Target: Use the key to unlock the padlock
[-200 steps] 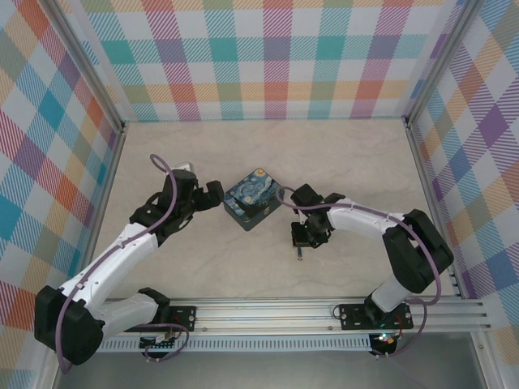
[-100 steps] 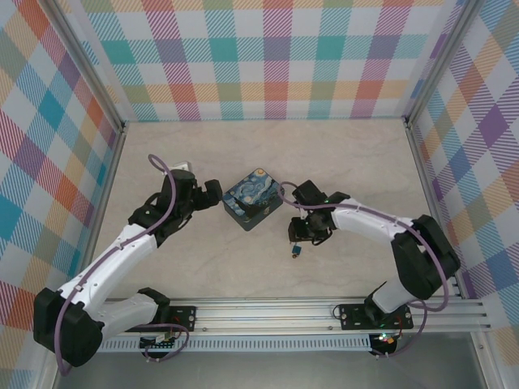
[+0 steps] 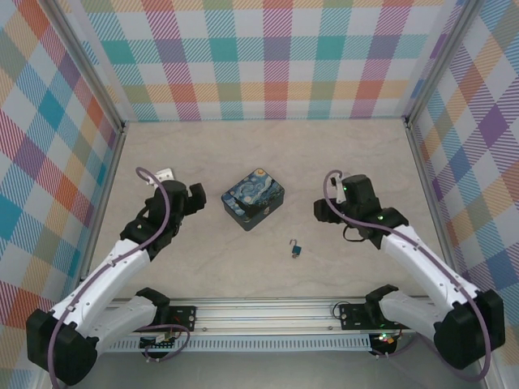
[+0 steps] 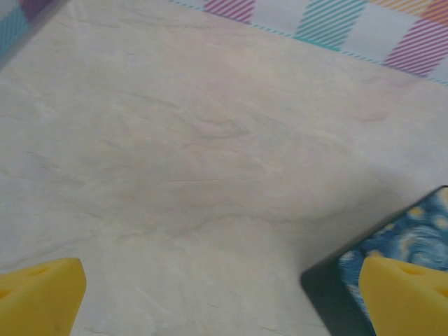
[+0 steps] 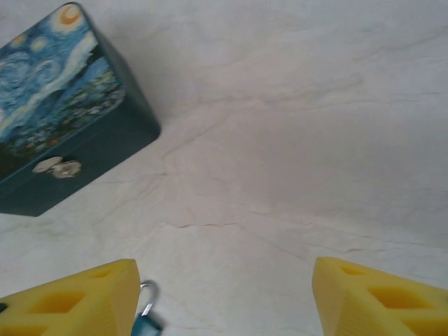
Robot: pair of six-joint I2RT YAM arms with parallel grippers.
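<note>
The padlock (image 3: 298, 250) lies loose on the wide table (image 3: 243, 154), near the painted tin (image 3: 254, 198) and well off the walls (image 3: 276, 65), with bare board all round for an approach. The left gripper (image 3: 201, 198), beside the tin, and the right gripper (image 3: 323, 212), off to the padlock's far right, both gape, holding nothing. The shackle is sprung open, but the key cannot be picked out, so progress is uncertain.
</note>
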